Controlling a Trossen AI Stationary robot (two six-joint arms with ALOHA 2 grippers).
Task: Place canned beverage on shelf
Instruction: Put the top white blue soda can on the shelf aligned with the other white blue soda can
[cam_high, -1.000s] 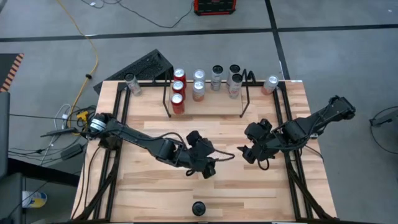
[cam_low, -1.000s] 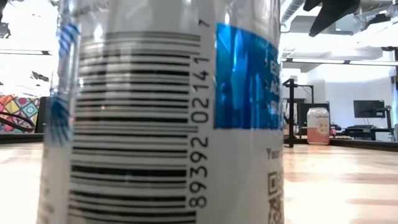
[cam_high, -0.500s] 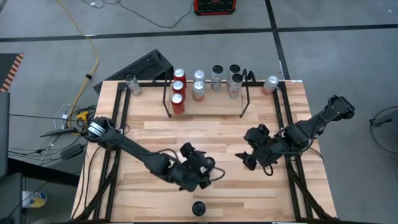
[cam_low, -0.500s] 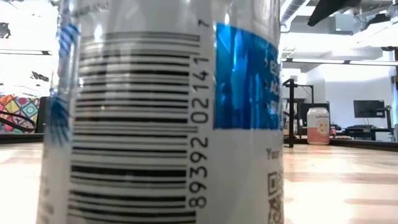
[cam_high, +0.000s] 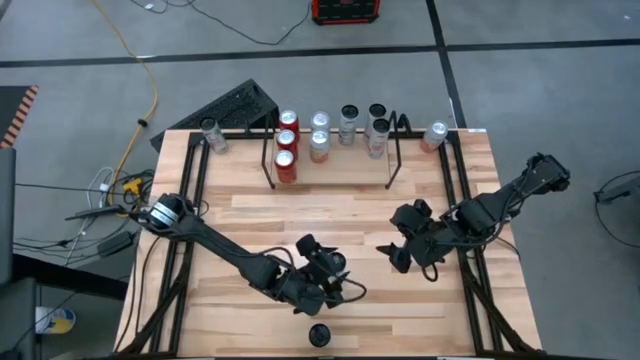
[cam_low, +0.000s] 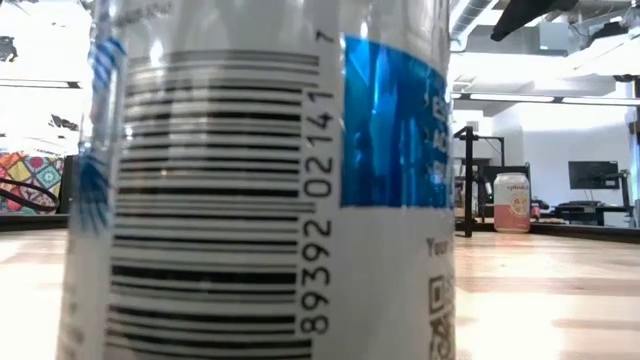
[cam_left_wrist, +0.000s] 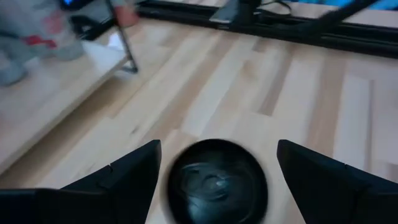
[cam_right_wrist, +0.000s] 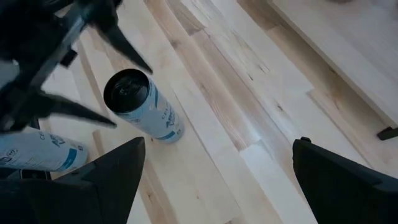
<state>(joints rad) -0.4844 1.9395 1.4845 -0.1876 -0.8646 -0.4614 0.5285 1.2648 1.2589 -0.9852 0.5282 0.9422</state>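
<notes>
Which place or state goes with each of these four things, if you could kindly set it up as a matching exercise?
Things:
1. left pincer
2. right pincer
3. dark-topped can
4. shelf

Places or states:
A. at the table's far edge, holding several cans
B. standing upright by the table's near edge
C. open, right by the dark-topped can
D. open, over the table's right half, holding nothing

Pairs: 1-C, 2-D, 3-B, 4-A

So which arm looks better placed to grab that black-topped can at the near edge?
Probably the left. Its tool hovers open just by the can, though another black-topped can sits between its fingers in the wrist view. The right tool, also open, is farther away.
</notes>
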